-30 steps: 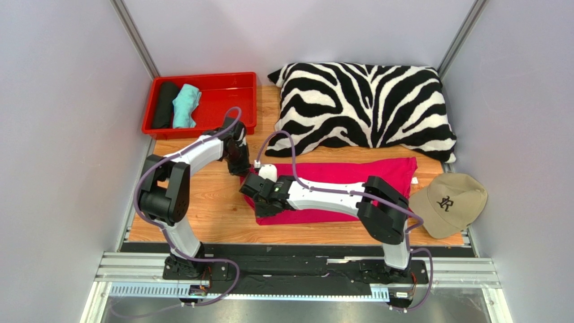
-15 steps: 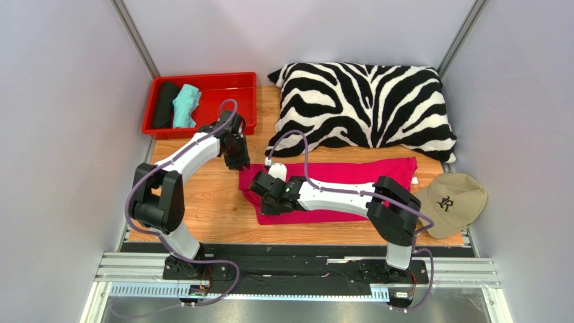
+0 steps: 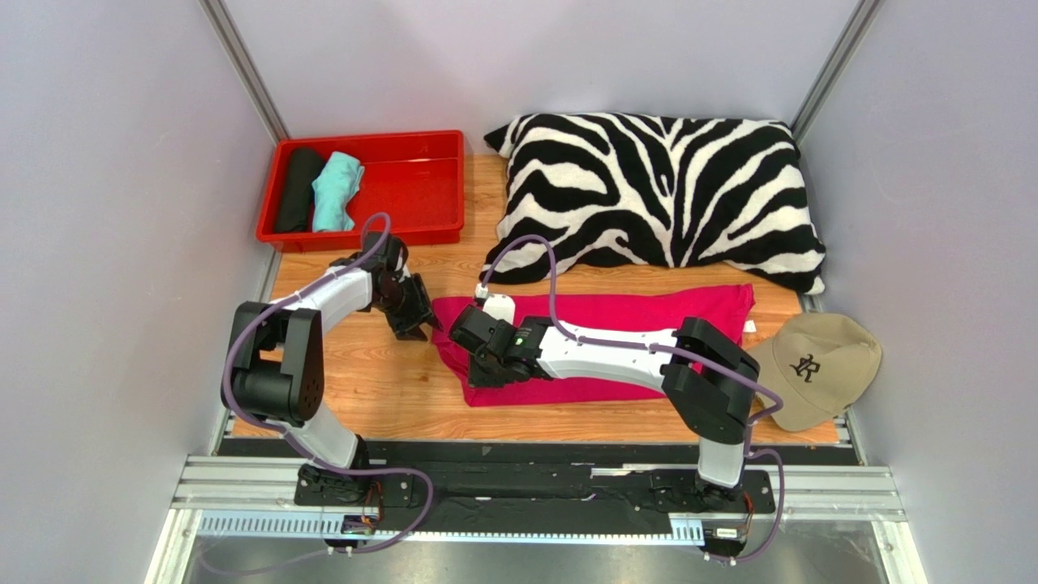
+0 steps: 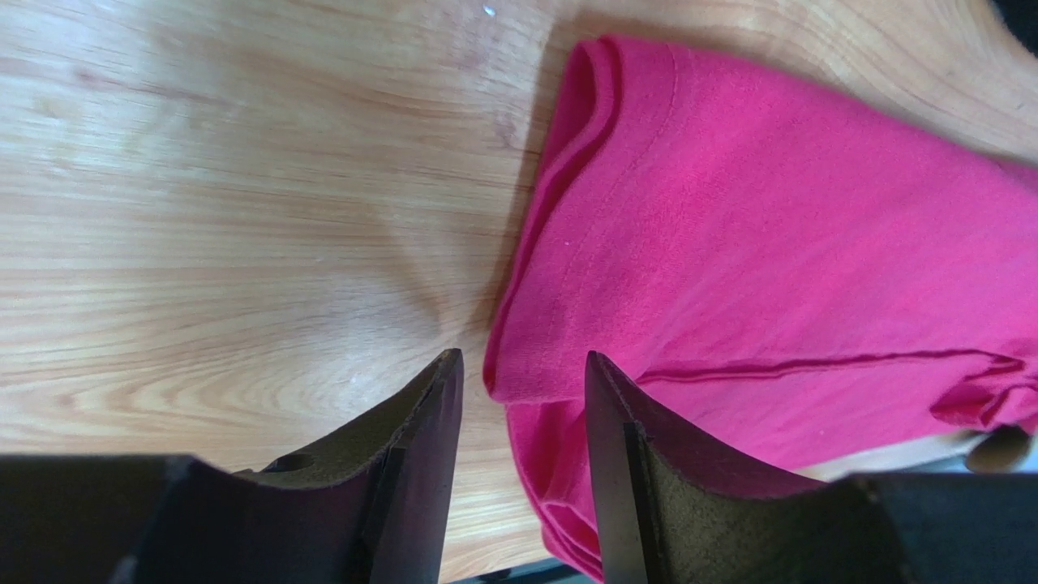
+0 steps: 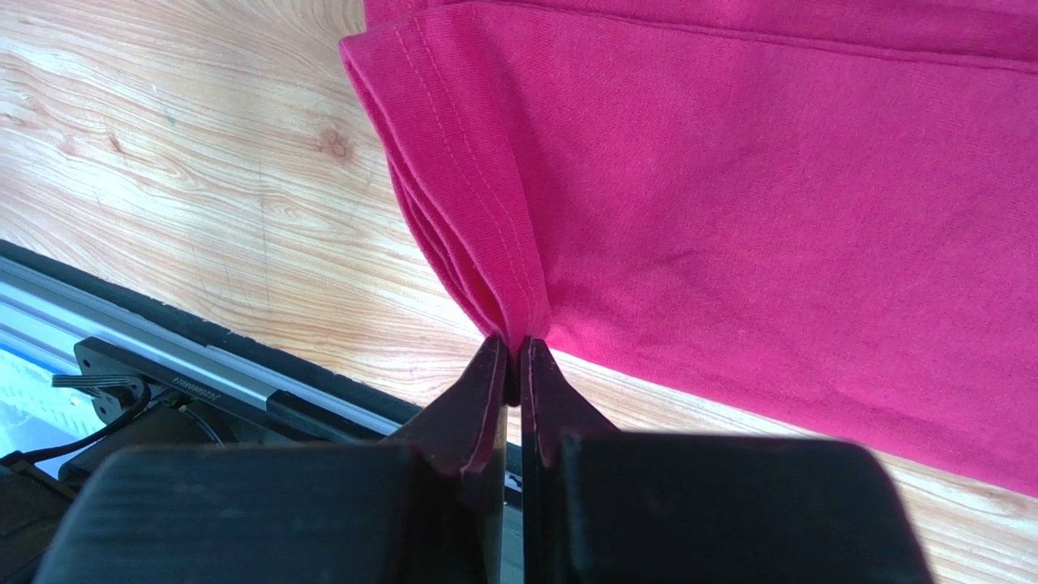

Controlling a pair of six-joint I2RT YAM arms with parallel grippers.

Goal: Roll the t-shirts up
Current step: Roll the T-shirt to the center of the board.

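Behind the pink t-shirt (image 3: 634,312) lies a zebra pillow (image 3: 658,195); cap (image 3: 810,365) beside.

Wooden desk (image 3: 353,389) in view, and it's busy: red tray (image 3: 420,183) at the far left corner, zebra pillow (image 3: 658,189) filling the far right, pink t-shirt (image 3: 634,310) folded into a long band mid-desk (just beside the pillow's near edge), beige cap (image 3: 814,365) at the right edge.

The beige cap (image 3: 814,371) bears a dark stitched monogram (image 3: 805,365) on its front, seemingly two back-to-back R letters, too small to be sure. The white label (image 3: 752,326) on the pink t-shirt (image 3: 634,310) is unreadable
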